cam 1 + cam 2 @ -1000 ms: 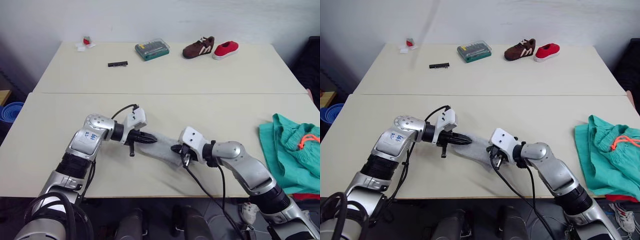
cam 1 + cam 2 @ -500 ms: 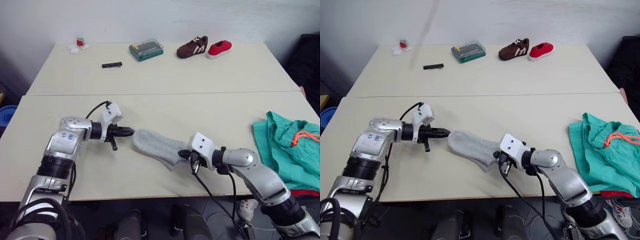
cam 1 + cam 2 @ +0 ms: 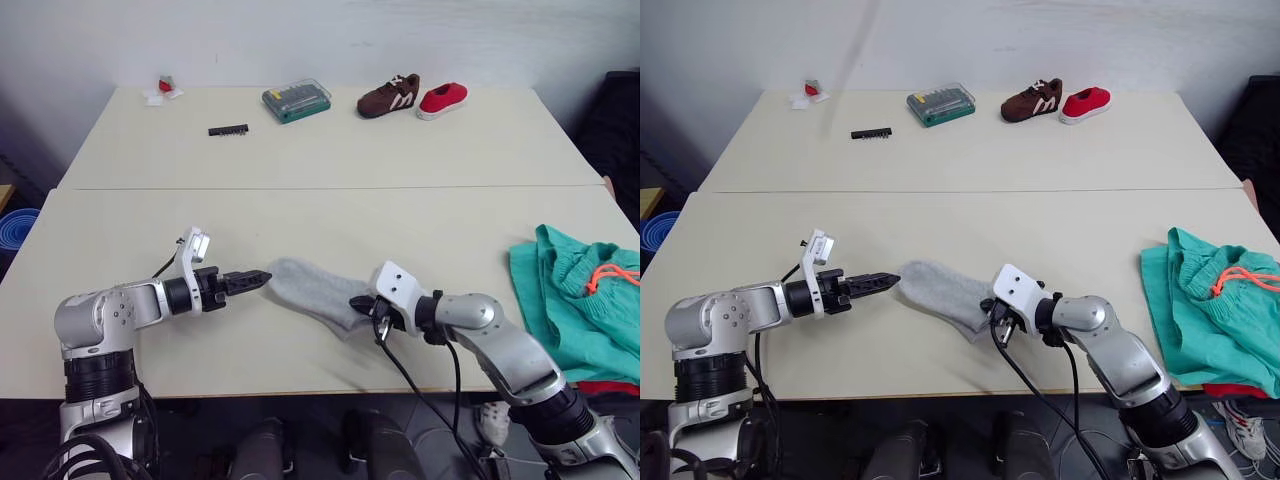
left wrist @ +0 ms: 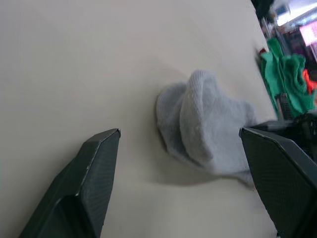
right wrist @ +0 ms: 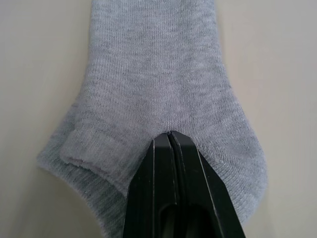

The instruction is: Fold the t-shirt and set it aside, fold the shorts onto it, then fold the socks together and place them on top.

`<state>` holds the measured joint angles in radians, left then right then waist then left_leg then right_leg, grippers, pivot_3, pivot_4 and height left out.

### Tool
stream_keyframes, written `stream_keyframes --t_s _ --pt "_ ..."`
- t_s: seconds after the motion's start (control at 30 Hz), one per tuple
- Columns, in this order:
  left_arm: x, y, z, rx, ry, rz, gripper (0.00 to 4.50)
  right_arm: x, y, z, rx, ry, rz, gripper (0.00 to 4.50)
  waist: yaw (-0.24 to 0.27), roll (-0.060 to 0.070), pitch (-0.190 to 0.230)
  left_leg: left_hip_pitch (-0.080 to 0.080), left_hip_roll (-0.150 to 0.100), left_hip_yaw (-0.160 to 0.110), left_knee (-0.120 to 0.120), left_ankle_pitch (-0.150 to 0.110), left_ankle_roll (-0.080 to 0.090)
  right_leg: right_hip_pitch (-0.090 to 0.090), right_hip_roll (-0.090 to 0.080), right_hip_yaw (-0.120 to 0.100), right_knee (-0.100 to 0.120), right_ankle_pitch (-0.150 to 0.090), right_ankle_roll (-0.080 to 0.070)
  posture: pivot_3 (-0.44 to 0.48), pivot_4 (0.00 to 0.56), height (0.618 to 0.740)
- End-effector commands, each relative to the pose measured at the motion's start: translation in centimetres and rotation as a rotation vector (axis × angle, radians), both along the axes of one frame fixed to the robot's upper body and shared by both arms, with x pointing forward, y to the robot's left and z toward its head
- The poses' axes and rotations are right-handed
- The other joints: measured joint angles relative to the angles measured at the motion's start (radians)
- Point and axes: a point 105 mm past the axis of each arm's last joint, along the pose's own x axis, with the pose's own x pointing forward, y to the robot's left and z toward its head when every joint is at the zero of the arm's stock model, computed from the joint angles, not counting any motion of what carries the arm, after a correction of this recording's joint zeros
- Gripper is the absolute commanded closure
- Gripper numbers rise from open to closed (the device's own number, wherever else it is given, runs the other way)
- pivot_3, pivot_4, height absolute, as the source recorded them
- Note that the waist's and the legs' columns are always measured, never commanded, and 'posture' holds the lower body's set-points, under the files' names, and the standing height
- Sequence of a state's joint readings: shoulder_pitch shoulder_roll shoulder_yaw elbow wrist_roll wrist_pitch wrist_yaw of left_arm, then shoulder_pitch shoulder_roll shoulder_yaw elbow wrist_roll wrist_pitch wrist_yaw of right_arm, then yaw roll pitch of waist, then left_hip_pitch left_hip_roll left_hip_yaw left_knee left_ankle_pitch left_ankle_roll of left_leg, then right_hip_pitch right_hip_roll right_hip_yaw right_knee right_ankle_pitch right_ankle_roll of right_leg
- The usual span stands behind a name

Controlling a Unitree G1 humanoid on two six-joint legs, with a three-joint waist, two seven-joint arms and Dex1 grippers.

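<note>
The light grey socks (image 3: 312, 294) lie as one flat bundle near the table's front edge, between my two grippers. My left gripper (image 4: 179, 133) is open, its fingertips just short of the socks' left end and nothing between them. My right gripper (image 5: 170, 135) is shut, with its tips resting on the socks' right end; I see no cloth pinched between them. The teal shorts (image 3: 575, 296) with the orange drawstring lie crumpled at the table's right edge. A strip of the red t-shirt (image 3: 610, 385) shows under them.
On the far table stand a brown shoe (image 3: 393, 93), a small red shoe (image 3: 443, 98), a green tool case (image 3: 296, 99), a black strip (image 3: 228, 130) and a small red and white item (image 3: 164, 87). A blue bin (image 3: 15, 222) sits off the left side.
My left gripper has opened, let go of the socks' left end and drawn back to the left. The right gripper stays shut at the other end. The camera has shifted.
</note>
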<state>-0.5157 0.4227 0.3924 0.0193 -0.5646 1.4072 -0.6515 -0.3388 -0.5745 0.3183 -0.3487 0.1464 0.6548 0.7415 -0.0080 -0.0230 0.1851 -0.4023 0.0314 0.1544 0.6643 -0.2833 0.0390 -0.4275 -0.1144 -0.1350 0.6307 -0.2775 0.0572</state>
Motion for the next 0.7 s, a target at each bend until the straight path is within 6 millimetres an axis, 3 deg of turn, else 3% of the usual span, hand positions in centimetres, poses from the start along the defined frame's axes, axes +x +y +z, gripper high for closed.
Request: stream_keyframes --t_s 0.03,0.2,0.53,0.7 --pt "0.2 -0.7 -1.4 -0.034 0.133 0.032 0.63 -0.4 0.3 -0.5 -0.009 0.016 0.023 4.50 0.005 0.000 0.000 0.000 0.000 0.000 0.000 0.000 0.000 0.000 0.000 0.000 0.000 0.000 0.000 0.000 0.150 0.740" --pt "-0.4 -3.1 -1.7 -0.047 0.207 -0.085 0.63 -0.5 0.4 -0.6 -0.007 0.020 0.025 4.50 0.008 -0.001 -0.001 0.002 0.000 0.000 0.000 -0.003 -0.005 0.001 0.000 0.000 0.001 0.000 0.000 0.000 0.150 0.740" --pt "-0.1 -4.8 -2.0 0.026 0.219 -0.184 0.63 -0.5 0.3 -0.7 -0.004 0.021 0.013 4.50 0.010 -0.001 -0.001 0.002 -0.001 0.000 0.000 -0.004 -0.007 0.001 -0.001 0.001 0.000 0.000 0.000 0.000 0.150 0.740" --pt "0.2 -5.1 -1.7 0.013 0.200 -0.204 1.81 -0.5 0.2 -0.6 -0.003 0.018 0.006 4.50 0.010 0.000 -0.002 0.002 -0.001 0.000 0.000 -0.004 -0.007 0.001 -0.001 0.000 -0.001 0.000 0.000 0.000 0.150 0.740"
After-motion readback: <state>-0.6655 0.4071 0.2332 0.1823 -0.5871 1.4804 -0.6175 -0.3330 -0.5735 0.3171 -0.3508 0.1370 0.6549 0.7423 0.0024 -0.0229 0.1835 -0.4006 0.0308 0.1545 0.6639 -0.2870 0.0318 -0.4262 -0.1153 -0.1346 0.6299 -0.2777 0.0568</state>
